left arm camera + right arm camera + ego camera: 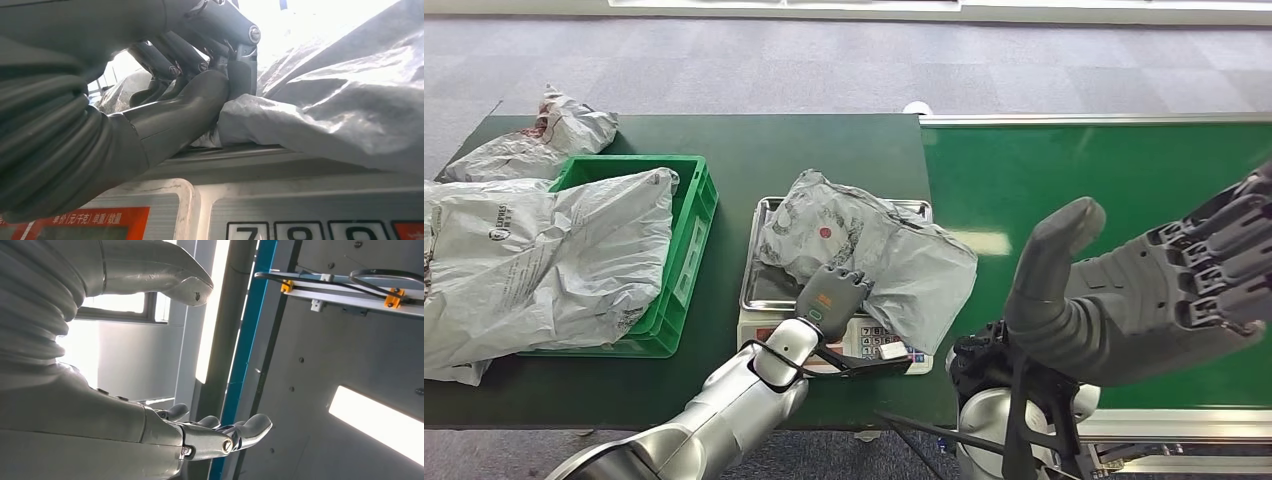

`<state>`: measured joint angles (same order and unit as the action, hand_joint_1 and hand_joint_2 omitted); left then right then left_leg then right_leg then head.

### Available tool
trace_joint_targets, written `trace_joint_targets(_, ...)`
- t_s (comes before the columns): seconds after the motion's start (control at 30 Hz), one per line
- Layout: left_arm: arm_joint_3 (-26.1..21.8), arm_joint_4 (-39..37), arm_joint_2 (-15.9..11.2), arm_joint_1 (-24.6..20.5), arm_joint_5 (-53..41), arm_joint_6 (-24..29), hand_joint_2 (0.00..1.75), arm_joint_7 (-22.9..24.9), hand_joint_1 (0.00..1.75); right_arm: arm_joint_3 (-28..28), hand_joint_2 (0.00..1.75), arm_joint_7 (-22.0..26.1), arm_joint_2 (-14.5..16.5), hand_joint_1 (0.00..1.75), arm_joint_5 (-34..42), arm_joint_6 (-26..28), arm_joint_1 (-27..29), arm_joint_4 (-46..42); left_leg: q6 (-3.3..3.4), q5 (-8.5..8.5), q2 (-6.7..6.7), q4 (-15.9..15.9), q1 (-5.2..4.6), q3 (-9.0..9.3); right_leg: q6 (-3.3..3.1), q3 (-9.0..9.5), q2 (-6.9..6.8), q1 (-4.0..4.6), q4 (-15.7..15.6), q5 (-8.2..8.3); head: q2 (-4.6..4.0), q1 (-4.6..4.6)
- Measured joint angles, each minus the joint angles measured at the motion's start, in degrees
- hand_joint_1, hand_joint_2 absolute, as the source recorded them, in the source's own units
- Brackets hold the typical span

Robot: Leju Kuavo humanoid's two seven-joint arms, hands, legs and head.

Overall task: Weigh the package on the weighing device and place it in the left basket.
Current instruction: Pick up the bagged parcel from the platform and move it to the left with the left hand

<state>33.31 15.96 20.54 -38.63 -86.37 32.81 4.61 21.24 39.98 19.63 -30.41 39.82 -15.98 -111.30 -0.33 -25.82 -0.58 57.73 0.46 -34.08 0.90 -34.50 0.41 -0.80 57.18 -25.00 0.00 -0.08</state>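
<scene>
A crumpled grey plastic package (864, 240) lies on the steel tray of the weighing scale (769, 290) and hangs over the keypad on its right side. My left hand (829, 295) is at the package's near edge. In the left wrist view the thumb and fingers (200, 100) pinch a fold of the package (340, 110) just above the scale's front panel (300, 200). My right hand (1144, 290) is raised close to the head camera over the belt, with its fingers spread, its thumb (150, 270) apart, and nothing in it. The green basket (689, 235) stands to the left of the scale.
Large grey packages (544, 260) fill the green basket and spill over its left side. Another one (544, 135) lies behind it at the table's far left. A green conveyor belt (1104, 170) runs to the right of the dark green table (824, 150).
</scene>
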Motion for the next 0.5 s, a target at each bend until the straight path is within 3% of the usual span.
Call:
trace_joint_targets(0.3,0.0,0.0,-0.1,0.2,0.0,0.5,1.75,0.4,1.75,0.0,1.75,0.0,0.0,0.0,-0.1,0.0,0.0,0.0,0.0,0.0,0.0,0.0,0.0,-0.01,0.0,-0.01,0.0,0.0,0.0,0.0,0.0,-0.01)
trace_joint_targets(0.43,-1.0,2.0,-0.8,0.5,0.7,5.2,1.75,2.4,1.75,-0.1,1.75,0.0,0.0,0.0,-0.8,0.0,0.0,0.0,-0.01,0.01,0.02,0.0,0.0,-0.02,-0.01,-0.04,0.0,0.0,0.0,0.0,0.0,-0.01)
trace_joint_targets(0.5,-2.5,5.7,-1.8,0.7,0.9,6.7,1.75,2.7,0.87,-0.2,1.75,0.0,0.0,0.0,-1.1,0.0,0.1,0.0,-0.03,0.02,0.02,0.0,0.01,-0.01,-0.01,-0.05,0.01,0.01,0.0,0.01,0.0,0.0)
